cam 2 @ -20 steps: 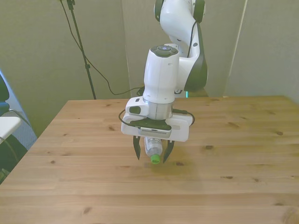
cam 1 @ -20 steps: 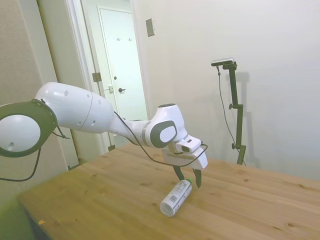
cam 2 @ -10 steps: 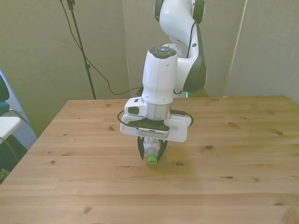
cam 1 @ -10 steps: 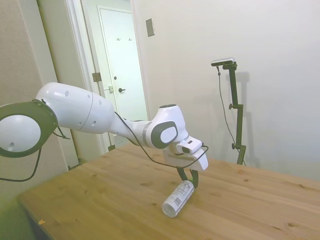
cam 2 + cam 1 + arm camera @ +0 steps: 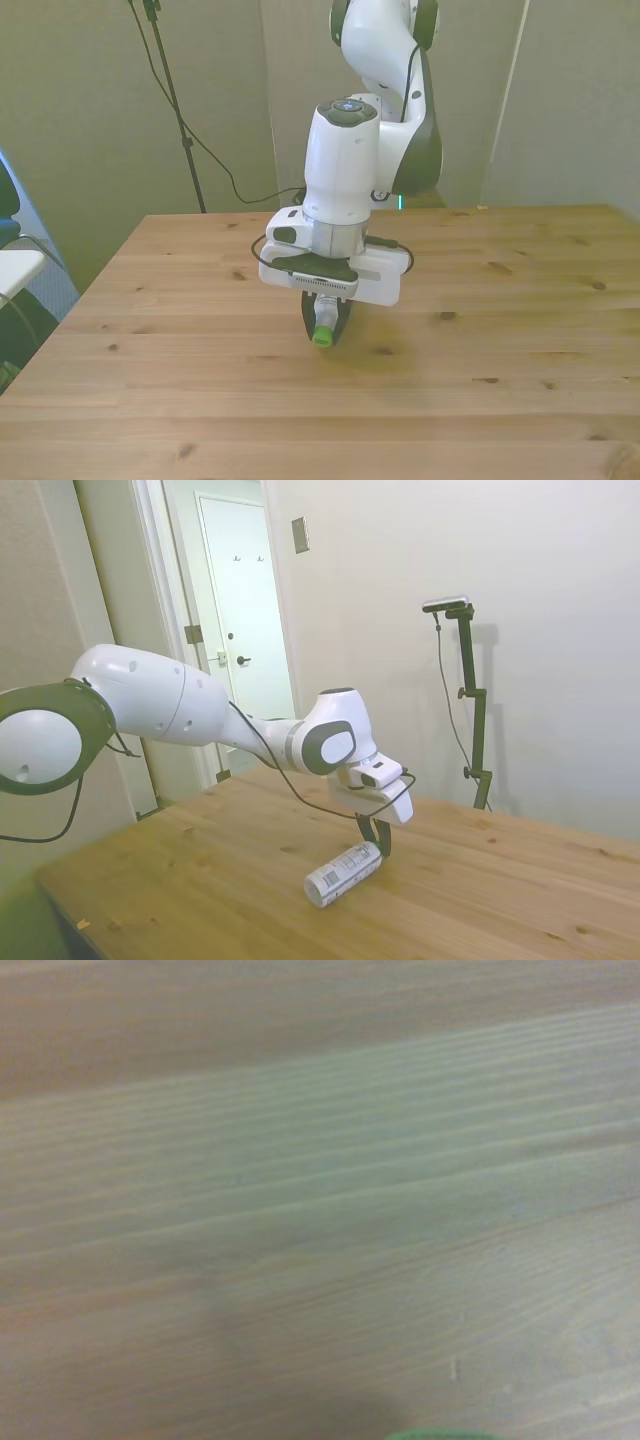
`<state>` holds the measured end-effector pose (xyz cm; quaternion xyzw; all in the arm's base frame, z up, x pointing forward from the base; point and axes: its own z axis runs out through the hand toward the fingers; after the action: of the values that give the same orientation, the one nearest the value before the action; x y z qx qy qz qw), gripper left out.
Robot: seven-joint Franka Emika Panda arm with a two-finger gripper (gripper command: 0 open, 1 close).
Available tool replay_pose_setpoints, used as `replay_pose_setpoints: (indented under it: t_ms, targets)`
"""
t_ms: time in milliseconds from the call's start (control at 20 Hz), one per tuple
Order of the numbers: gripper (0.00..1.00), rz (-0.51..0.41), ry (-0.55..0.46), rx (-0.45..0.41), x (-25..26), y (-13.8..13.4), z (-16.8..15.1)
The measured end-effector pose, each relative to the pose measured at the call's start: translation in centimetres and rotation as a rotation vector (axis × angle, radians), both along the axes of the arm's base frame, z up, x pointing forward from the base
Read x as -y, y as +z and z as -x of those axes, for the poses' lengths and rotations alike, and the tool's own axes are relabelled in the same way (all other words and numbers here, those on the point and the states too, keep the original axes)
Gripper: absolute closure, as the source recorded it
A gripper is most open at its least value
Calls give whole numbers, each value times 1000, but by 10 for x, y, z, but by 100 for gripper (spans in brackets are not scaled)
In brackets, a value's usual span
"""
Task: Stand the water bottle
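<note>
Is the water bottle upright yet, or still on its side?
Still on its side. The water bottle is nearly horizontal in the side view, its base end slightly lower, the gripper shut on its cap end.

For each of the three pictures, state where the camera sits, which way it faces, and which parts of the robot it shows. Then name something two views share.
Side view: off one side of the table, looking across it; shows the white arm and pincer shut on the water bottle.
Front view: across the table, facing the robot; shows the arm, pincer and the bottle's green cap.
Wrist view: on the wrist, looking down at table planks; no robot parts.
Shared: side and front both show the gripped bottle.
</note>
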<state>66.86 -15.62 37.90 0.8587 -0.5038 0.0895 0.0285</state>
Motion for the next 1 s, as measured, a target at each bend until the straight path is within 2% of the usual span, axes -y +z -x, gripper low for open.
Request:
replay_pose_setpoints:
  t_ms: [150, 300, 550, 800, 900, 1000]
  targets:
    - [100, -20, -29, 77, -21, 42, 3]
    - [100, -41, -52, 161, -40, 84, 20]
    - [100, -48, -114, 300, -55, 130, 60]
    - [100, 82, -200, 471, -57, 149, 94]
    - [100, 84, -179, 463, -76, 145, 114]
    - [100, 101, -173, 466, -74, 145, 115]
